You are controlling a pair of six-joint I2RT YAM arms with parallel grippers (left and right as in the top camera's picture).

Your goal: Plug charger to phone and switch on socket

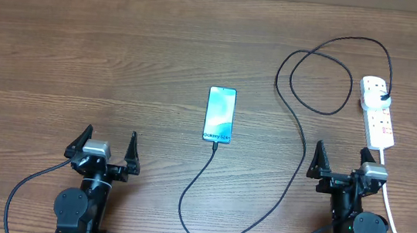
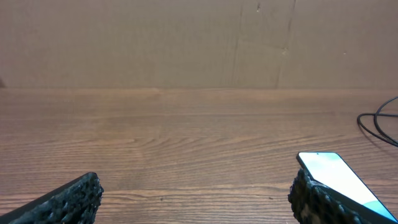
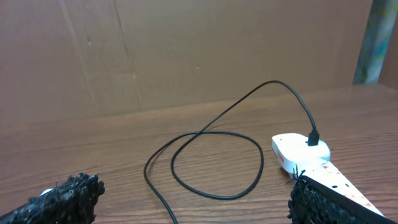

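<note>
The phone [image 1: 220, 115] lies face up mid-table with a lit cyan screen; it also shows in the left wrist view [image 2: 339, 177]. The black charger cable [image 1: 299, 138] runs from the phone's near end, loops at the back right and ends in a black plug [image 1: 383, 97] seated in a white charger adapter on the white power strip [image 1: 377, 111]. The cable loop [image 3: 214, 162] and the strip [image 3: 298, 152] show in the right wrist view. My left gripper [image 1: 104, 149] is open and empty at the front left. My right gripper [image 1: 341, 166] is open and empty just in front of the strip.
The strip's thick white cord [image 1: 392, 217] runs down the right side past my right arm. A brown cardboard wall [image 2: 199, 43] stands along the table's far edge.
</note>
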